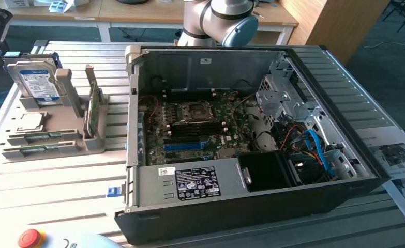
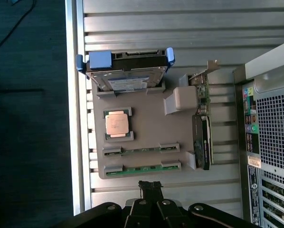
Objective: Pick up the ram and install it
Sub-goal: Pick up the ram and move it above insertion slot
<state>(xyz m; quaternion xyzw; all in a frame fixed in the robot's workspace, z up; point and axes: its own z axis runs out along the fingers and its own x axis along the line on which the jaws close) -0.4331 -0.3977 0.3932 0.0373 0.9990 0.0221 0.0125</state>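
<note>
1. Gripper [image 2: 150,186]: fingers pressed together, nothing held. It hangs just off the holder [image 2: 149,121] edge that carries the ram.
2. Ram [image 2: 143,167]: stands upright in its slot along that edge, untouched. A second stick [image 2: 141,150] stands just beside it.
3. Computer case [image 1: 257,206]: open on the bench [image 1: 50,191], beside the holder. Its memory slots [image 1: 188,133] look empty.
4. Judgement: pick-up not begun, install wholly left.

The arm [image 1: 224,19] shows a grey and blue joint high at the back; the gripper [image 2: 150,185] points downward, fingers pressed together, empty.
</note>
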